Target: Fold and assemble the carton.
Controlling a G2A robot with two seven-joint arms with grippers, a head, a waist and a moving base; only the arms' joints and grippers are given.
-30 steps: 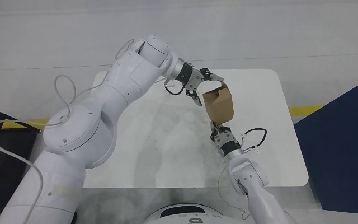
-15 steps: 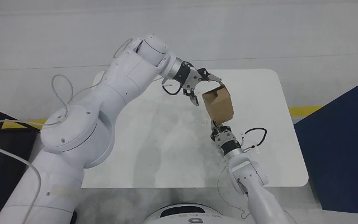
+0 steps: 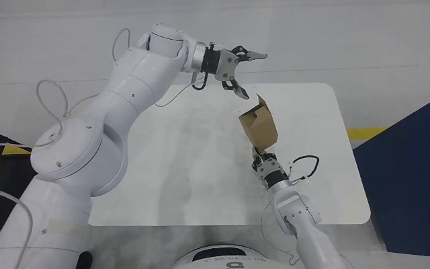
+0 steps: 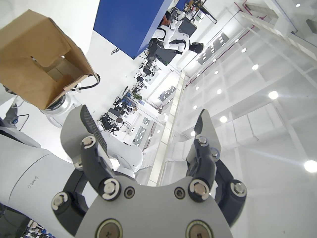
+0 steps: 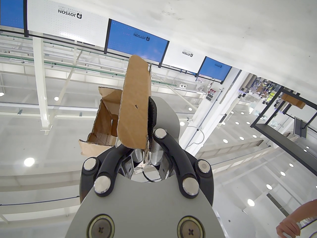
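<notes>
Top view: you have one brown carton [image 3: 259,128] held up over the white table [image 3: 168,168], its flaps loose. The right gripper [image 3: 263,160] sits at the carton's 6 o'clock. The left gripper [image 3: 242,67] hangs at its 11 o'clock, apart from it. Left wrist view: your left gripper [image 4: 143,110] has its two fingers spread wide, and the carton [image 4: 32,58] turns its open end toward the camera. Right wrist view: your right gripper [image 5: 146,134] is pinching one flap of the carton [image 5: 133,105] between its pads.
</notes>
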